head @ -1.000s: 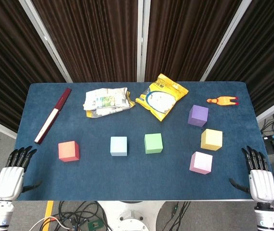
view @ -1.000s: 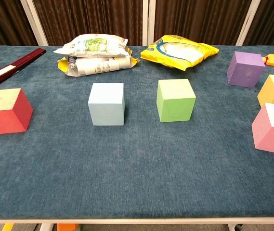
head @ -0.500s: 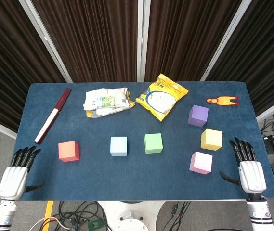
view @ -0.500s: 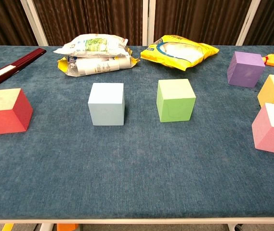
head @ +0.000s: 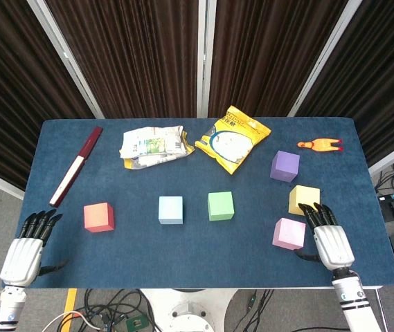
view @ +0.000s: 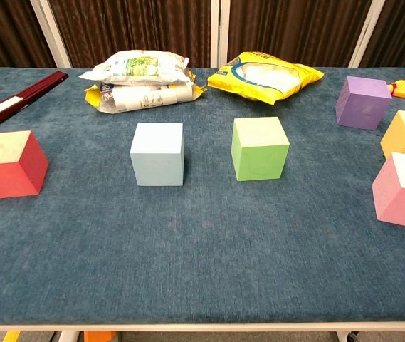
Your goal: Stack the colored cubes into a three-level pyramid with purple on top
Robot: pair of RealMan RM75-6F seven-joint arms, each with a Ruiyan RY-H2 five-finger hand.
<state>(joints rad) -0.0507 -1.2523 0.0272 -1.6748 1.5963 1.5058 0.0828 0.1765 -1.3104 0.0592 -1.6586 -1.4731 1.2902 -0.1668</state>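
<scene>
Pink cube [head: 289, 233] just beside right hand [head: 329, 238], fingers [head: 314, 215] spread, holding nothing; left hand [head: 25, 247] likewise spread at counter [head: 197, 266] edge.

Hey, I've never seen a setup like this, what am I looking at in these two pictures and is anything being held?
It's a two-armed robot with humanlike hands at a blue table. One picture looks down from its head, the other looks forward from its chest.

Six cubes lie apart: red cube, light blue cube, green cube, purple cube, yellow cube, pink cube. Behind them are snack bags, a dark red stick and a small toy.

The left hand and right hand hold nothing; the right is beside the pink cube.
</scene>
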